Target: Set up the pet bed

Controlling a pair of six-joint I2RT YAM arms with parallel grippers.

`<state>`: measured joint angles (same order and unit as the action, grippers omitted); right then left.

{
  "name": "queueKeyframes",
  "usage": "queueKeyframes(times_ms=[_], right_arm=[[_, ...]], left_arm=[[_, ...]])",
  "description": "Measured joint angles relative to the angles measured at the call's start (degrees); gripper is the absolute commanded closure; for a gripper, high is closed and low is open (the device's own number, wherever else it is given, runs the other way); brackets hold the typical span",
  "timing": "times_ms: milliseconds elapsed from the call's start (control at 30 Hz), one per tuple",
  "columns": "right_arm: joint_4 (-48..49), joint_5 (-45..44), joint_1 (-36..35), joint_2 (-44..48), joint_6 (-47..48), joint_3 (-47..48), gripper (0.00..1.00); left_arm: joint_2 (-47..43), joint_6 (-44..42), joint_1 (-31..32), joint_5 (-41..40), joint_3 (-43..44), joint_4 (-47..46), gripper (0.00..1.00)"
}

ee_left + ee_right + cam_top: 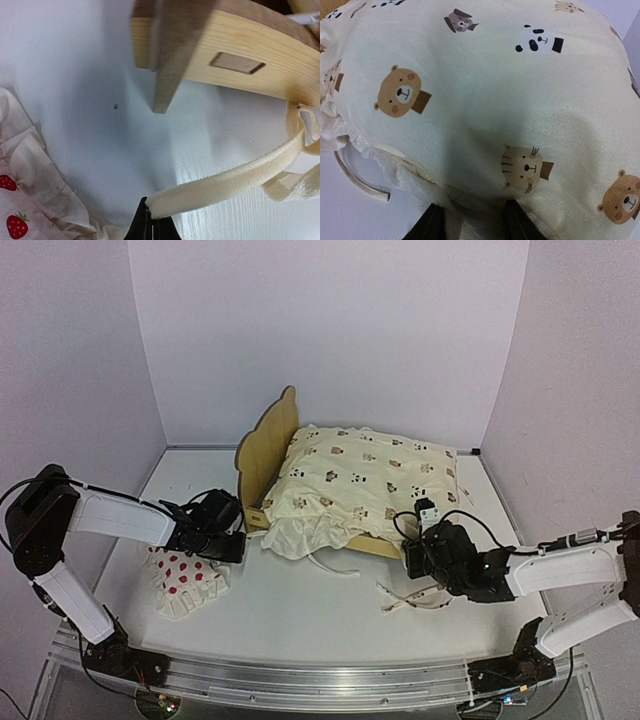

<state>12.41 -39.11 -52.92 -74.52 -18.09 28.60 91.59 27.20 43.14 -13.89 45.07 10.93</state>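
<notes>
Pinching a cream strap (225, 182), the left gripper (149, 226) sits shut beside the pet bed (262, 448) at centre frame. The right gripper (475, 220) gapes against the animal-print quilt (485, 100) covering it.

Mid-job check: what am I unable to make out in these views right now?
- Pet bed base: top view, quilt covers it.
- Right claw grip on quilt: right wrist view, fabric between fingertips in shadow.
- Strap in the shut left claw: left wrist view, far end runs off right edge.
</notes>
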Motion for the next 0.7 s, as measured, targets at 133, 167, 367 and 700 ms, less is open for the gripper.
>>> queueKeyframes(times_ms=[133,167,367,700], right_arm=[[-0.3,-0.2,1.1,0.1,-0.5,0.0,0.6],[-0.5,-0.2,1.4,0.2,-0.6,0.0,0.6],[-2.1,-0.8,2.9,1.7,-1.4,-0.4,0.6],[-3.3,2.6,3.8,3.0,-1.4,-0.6,0.52]], left_arm=[[0.0,-0.4,-4.2,0.5,0.1,0.0,1.0],[0.0,-0.4,-5.4,0.6,0.1,0.0,1.0],[-0.1,-0.4,-10.9,2.0,0.1,0.0,1.0],[-1.0,-1.9,-13.7,7.6,0.1,-0.5,0.48]])
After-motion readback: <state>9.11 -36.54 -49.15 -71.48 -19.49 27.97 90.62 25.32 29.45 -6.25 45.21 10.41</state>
